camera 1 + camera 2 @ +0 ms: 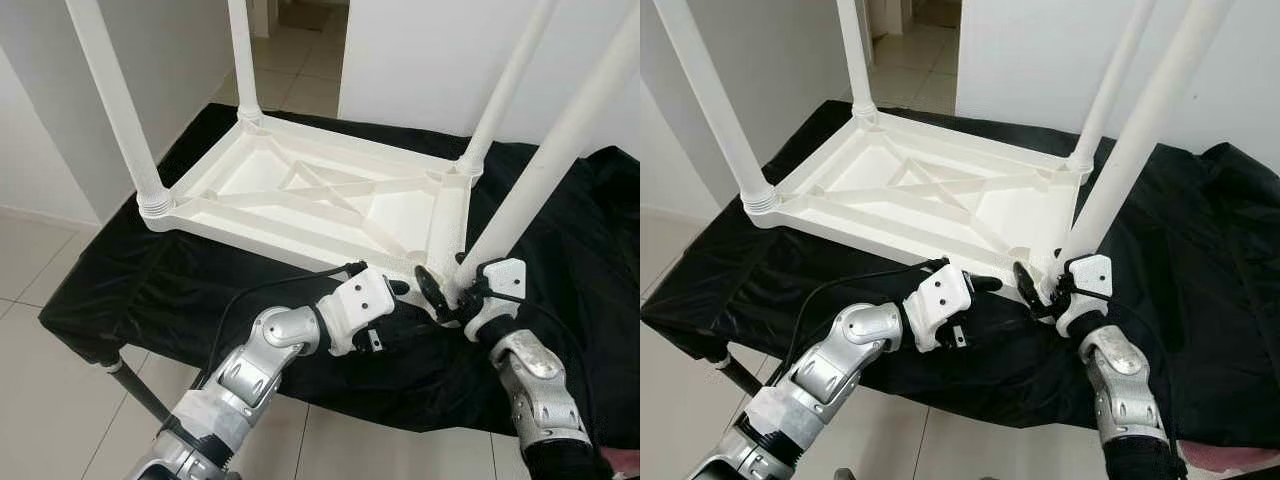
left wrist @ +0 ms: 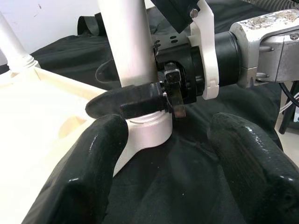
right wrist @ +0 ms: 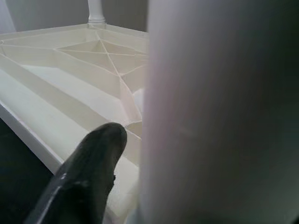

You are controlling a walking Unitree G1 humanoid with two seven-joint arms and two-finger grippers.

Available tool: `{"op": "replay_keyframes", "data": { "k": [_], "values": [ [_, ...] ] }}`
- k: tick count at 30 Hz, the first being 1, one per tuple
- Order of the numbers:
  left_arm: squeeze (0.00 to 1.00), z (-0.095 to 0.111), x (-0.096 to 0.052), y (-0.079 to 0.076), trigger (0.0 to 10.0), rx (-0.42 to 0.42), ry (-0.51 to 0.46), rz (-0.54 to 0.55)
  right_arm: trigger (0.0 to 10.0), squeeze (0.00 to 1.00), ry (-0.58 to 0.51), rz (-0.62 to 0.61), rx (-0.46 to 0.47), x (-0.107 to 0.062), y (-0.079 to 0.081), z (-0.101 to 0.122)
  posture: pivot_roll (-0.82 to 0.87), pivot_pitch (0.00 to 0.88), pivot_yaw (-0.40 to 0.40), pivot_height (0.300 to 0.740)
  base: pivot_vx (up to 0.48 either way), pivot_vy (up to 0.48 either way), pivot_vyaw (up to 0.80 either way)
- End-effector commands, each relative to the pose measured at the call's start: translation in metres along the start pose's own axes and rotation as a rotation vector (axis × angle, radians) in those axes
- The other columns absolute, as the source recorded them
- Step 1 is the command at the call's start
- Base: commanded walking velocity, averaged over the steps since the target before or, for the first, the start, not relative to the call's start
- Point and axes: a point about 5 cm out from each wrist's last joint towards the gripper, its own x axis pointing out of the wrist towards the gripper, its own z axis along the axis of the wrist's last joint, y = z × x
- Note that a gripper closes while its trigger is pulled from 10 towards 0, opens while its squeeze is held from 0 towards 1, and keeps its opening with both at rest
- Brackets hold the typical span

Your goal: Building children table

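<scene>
Children's table top (image 1: pixel 330 195) lies upside down on the cloth-covered surface (image 1: pixel 150 280), ribbed underside up. All four legs stand in their corner sockets; the fourth leg (image 1: pixel 560 150), at the corner nearest the robot, appears to be in final seating.

Right tool (image 1: pixel 447 290) open around that leg just above its socket. Left tool (image 2: pixel 163 163) beside the same corner, fingers apart, holding nothing.

Table: matte white moulded plastic, diagonal stiffening ribs, round tapering legs with ridged collars. Cloth: black, creased, slightly glossy.
</scene>
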Motion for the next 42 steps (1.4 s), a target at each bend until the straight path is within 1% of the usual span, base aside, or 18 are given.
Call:
{"op": "replay_keyframes", "data": {
  "k": [1,11,12,18,24,28,30,31,32,33,34,36,37,38,39,40,41,42],
  "values": [
    [0.00,0.000,0.000,0.001,10.0,0.017,0.013,-0.007,0.0,0.00,0.022,0.038,0.002,-0.001,0.000,-0.005,-0.07,0.000,-0.012,0.740,0.000,0.000,0.00],
    [0.00,0.000,0.000,0.001,10.0,0.016,0.012,-0.007,0.0,0.00,0.027,0.057,0.012,-0.005,-0.004,-0.008,-0.08,0.000,-0.008,0.740,0.000,0.000,0.00],
    [0.00,0.000,0.000,0.000,10.0,0.017,0.012,-0.009,10.0,0.00,0.028,0.057,0.022,-0.007,-0.004,-0.009,-0.08,0.000,-0.006,0.740,0.000,0.000,0.00],
    [0.00,0.000,0.001,0.000,10.0,0.017,0.013,-0.014,10.0,0.00,0.028,0.016,0.040,-0.008,-0.003,-0.009,-0.08,0.000,-0.003,0.740,0.000,0.000,0.00],
    [0.00,0.000,0.001,0.000,10.0,0.017,0.012,-0.015,10.0,0.00,0.074,-0.117,0.060,-0.005,0.007,-0.010,-0.09,0.000,-0.004,0.740,0.000,0.000,0.00],
    [0.00,0.000,0.002,0.000,10.0,0.016,0.012,-0.015,10.0,0.00,0.082,-0.138,0.070,-0.005,0.009,-0.011,-0.09,0.000,-0.004,0.740,0.000,0.000,0.00],
    [0.00,0.000,0.002,0.000,10.0,0.015,0.011,-0.015,10.0,0.00,0.086,-0.182,0.089,-0.004,0.009,-0.011,-0.09,0.000,-0.006,0.740,0.000,0.000,0.00],
    [0.00,0.000,0.002,0.000,10.0,0.013,0.010,-0.014,10.0,0.00,0.091,-0.264,0.102,-0.005,0.008,-0.011,-0.09,0.000,-0.008,0.740,0.000,0.000,0.00],
    [0.00,0.000,0.002,0.000,10.0,0.013,0.010,-0.014,10.0,0.00,0.091,-0.264,0.102,-0.005,0.008,-0.011,-0.09,0.000,-0.008,0.740,0.000,0.000,0.00],
    [0.00,0.000,0.002,-0.001,10.0,0.014,0.010,-0.013,10.0,0.00,0.088,-0.363,0.113,-0.006,0.006,-0.010,-0.09,0.000,-0.009,0.740,0.000,0.000,0.00],
    [0.00,0.000,0.002,-0.001,10.0,0.014,0.010,-0.013,10.0,0.00,0.088,-0.363,0.113,-0.006,0.006,-0.010,-0.09,0.000,-0.009,0.740,0.000,0.000,0.00],
    [0.00,0.000,0.002,-0.001,10.0,0.012,0.010,-0.012,10.0,0.00,0.089,-0.525,0.123,-0.010,0.007,-0.010,-0.09,0.000,-0.015,0.740,0.000,0.000,0.00],
    [0.00,0.000,0.002,-0.001,10.0,0.012,0.010,-0.012,10.0,0.00,0.089,-0.525,0.123,-0.010,0.007,-0.010,-0.09,0.000,-0.015,0.740,0.000,0.000,0.00],
    [0.00,0.000,0.002,-0.002,10.0,0.012,0.010,-0.012,10.0,0.00,0.098,-0.613,0.128,-0.012,0.011,-0.012,-0.09,0.000,-0.015,0.740,0.000,0.000,0.00],
    [0.00,0.000,0.002,-0.002,10.0,0.012,0.010,-0.012,10.0,0.00,0.098,-0.613,0.128,-0.012,0.011,-0.012,-0.09,0.000,-0.015,0.740,0.000,0.000,0.00],
    [0.00,0.000,0.003,-0.002,10.0,0.010,0.007,-0.008,10.0,0.00,0.111,-0.793,0.167,-0.016,0.020,-0.015,-0.08,0.000,-0.020,0.740,0.000,0.000,0.00],
    [0.00,0.000,0.003,-0.003,10.0,0.009,0.006,-0.007,10.0,0.00,0.115,-0.853,0.186,-0.018,0.025,-0.015,-0.08,0.000,-0.020,0.740,0.000,0.000,0.00],
    [0.00,0.000,0.003,-0.003,10.0,0.009,0.006,-0.007,10.0,0.00,0.115,-0.853,0.186,-0.018,0.025,-0.015,-0.08,0.000,-0.020,0.740,0.000,0.000,0.00]
  ]
}}
